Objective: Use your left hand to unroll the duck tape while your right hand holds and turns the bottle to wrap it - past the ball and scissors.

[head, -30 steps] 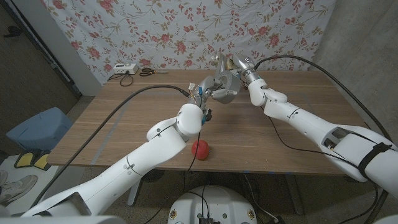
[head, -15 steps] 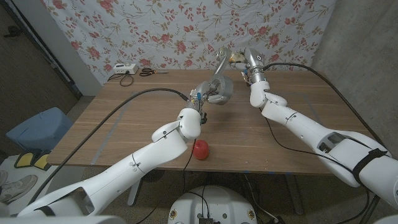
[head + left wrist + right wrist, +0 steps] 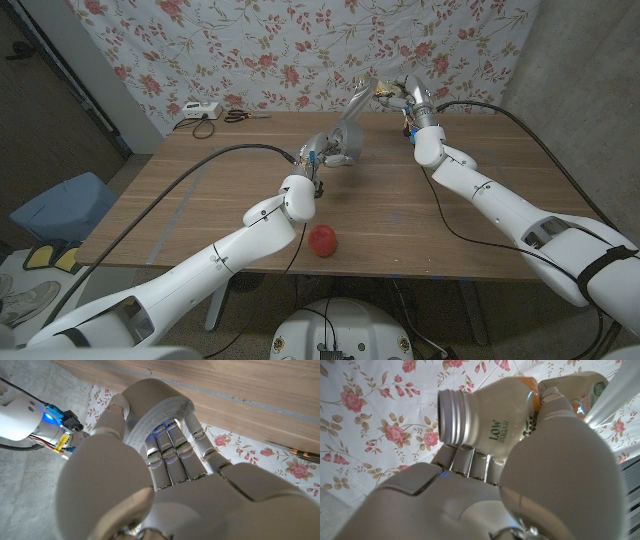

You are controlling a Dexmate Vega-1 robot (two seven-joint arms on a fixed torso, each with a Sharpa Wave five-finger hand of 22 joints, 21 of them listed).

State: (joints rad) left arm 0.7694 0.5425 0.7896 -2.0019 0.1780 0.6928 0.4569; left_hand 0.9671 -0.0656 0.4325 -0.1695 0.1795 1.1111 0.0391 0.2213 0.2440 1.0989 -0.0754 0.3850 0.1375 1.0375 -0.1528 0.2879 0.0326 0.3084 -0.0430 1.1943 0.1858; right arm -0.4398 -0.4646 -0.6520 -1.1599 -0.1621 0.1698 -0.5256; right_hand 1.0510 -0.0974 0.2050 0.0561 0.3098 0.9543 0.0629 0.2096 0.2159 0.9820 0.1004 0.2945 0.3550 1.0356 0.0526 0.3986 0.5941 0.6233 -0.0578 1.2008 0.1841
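Above the table's far edge, the right hand [image 3: 400,93] grips the bottle [image 3: 384,92], fingers wrapped round its body; its silver cap [image 3: 451,416] shows in the right wrist view. A strip of tape [image 3: 352,103] runs from the bottle down to the duck tape roll [image 3: 340,147], which the left hand [image 3: 322,155] clutches. Near the front edge lies the red ball [image 3: 321,240]; scissors [image 3: 238,115] rest at the far left corner.

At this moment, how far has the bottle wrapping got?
Done: both grasps and a start. The left hand grips the tape roll, the right hand holds the bottle raised over the table.
In hand: a tape strip stretches from roll to bottle.
Left: more turning; how much of the bottle is covered cannot be told. The red ball lies untouched.
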